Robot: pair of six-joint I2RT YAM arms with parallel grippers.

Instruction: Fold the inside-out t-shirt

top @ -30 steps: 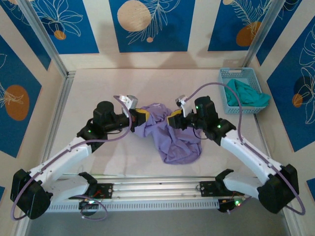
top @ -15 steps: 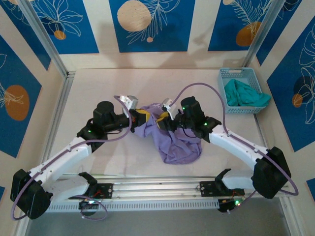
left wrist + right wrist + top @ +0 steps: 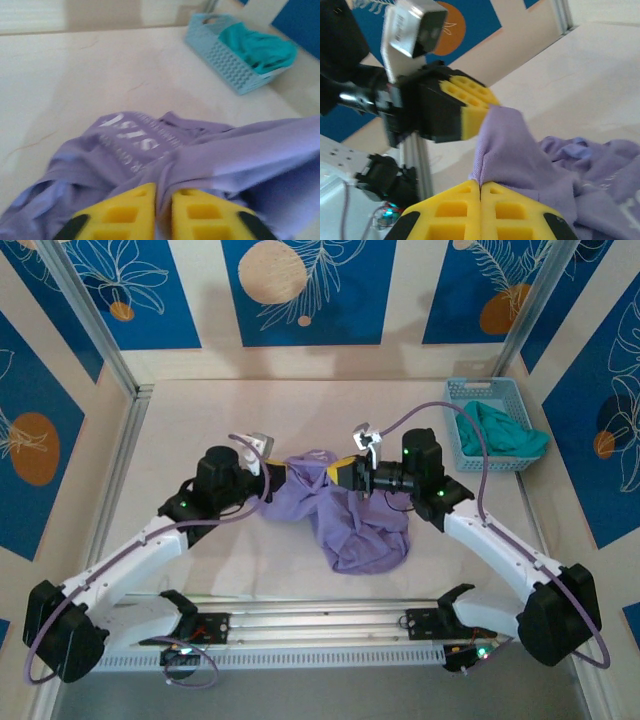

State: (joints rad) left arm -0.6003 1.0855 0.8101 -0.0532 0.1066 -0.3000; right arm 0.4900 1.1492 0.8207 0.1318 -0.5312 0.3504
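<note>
While the shirt [image 3: 360,525] lies bunched mid-way across the table [image 3: 200,420], the right gripper [image 3: 480,186] pinches a fold at its 12 o'clock edge, jaws pressed together. The left gripper [image 3: 163,194], at 10 o'clock, seems to nip cloth in a narrow gap.

The left arm [image 3: 130,560] and right arm [image 3: 490,540] stretch inward, well above the table, meeting at the t-shirt's [image 3: 360,525] far edge. The left hand [image 3: 273,472], on its left side, has fingers [image 3: 120,212] nearly together with cloth in the slit. The right hand [image 3: 345,472], on its right side, pinches a fold with fingers pressed flat together.
</note>
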